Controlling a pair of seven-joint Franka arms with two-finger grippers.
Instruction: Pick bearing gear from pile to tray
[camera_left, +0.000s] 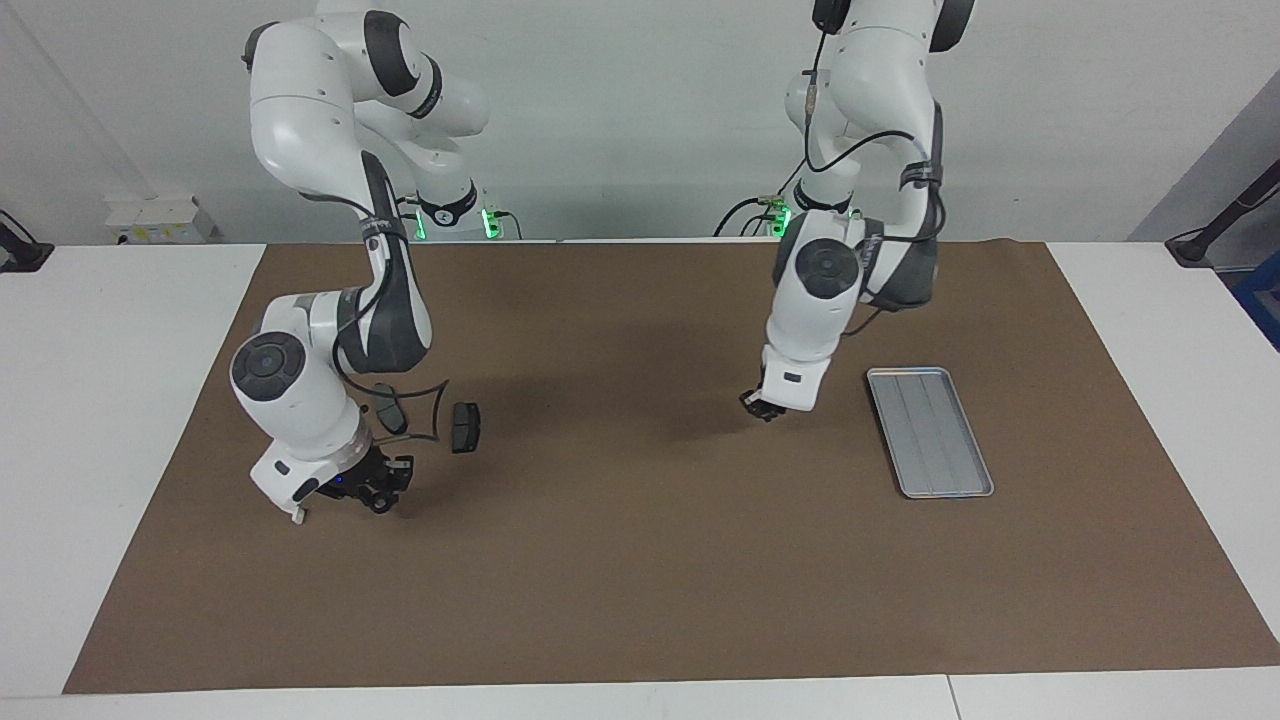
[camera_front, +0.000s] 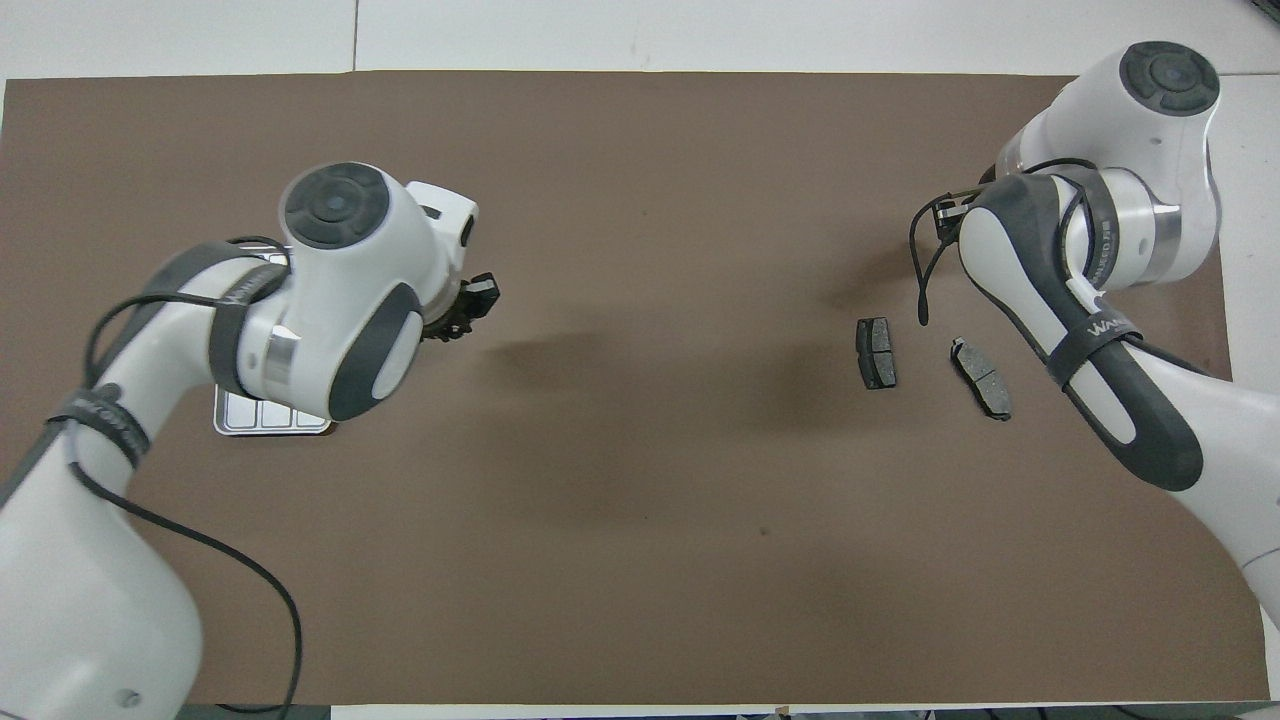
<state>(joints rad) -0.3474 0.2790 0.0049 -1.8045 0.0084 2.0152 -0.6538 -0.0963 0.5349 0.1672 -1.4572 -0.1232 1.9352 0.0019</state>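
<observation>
The silver tray (camera_left: 930, 430) lies on the brown mat at the left arm's end; in the overhead view only its corner (camera_front: 270, 425) shows under the left arm. My left gripper (camera_left: 762, 405) (camera_front: 462, 318) hangs shut just above the mat beside the tray, and I cannot tell whether it holds anything. Of the pile, two dark brake pads (camera_left: 463, 427) (camera_left: 388, 408) lie at the right arm's end. My right gripper (camera_left: 375, 492) is low over the mat beside them, shut on a small piece that I cannot make out (camera_left: 380, 503). The overhead view hides this gripper under its arm.
The brake pads (camera_front: 876, 352) (camera_front: 981, 377) lie side by side, a hand's width apart. A black cable (camera_left: 420, 415) loops from the right wrist over them. White tabletop borders the brown mat (camera_left: 640, 560) on both ends.
</observation>
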